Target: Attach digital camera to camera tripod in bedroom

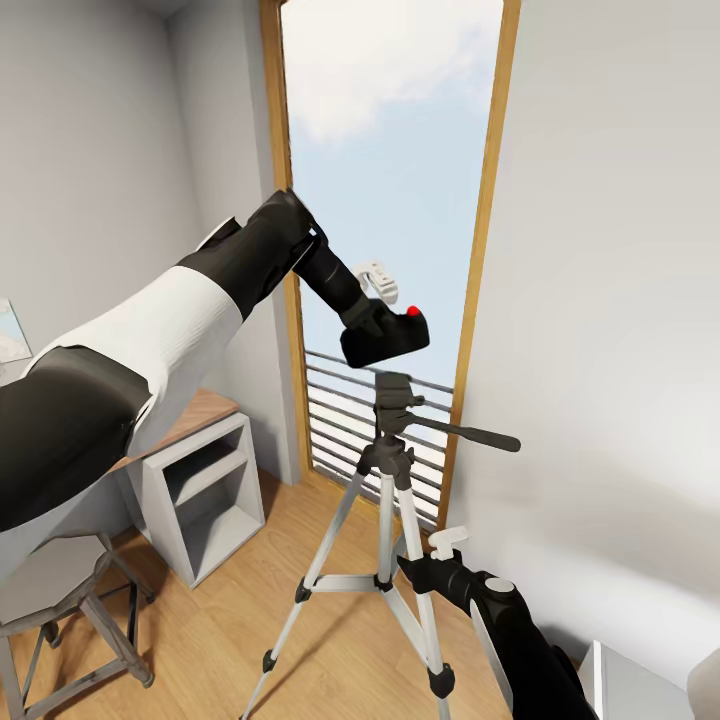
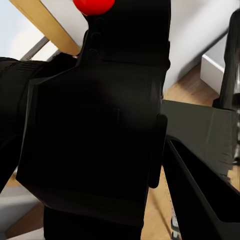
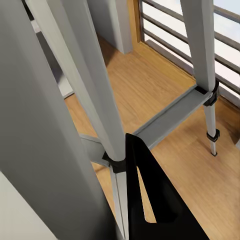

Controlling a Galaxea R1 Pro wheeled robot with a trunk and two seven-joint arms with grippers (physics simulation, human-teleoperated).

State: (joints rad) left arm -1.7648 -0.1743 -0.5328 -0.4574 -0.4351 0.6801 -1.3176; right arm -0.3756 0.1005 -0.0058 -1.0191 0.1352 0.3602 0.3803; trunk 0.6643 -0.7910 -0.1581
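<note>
Head view: left pincer (image 1: 385, 330) clamps digital camera (image 1: 395, 338) just above camera tripod (image 1: 392, 470) head.

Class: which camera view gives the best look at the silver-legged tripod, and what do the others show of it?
The head view: the silver-legged tripod appears almost whole, from black head and pan handle down to the lower legs. The right wrist view shows close-up legs and braces. In the left wrist view I cannot make it out.
</note>
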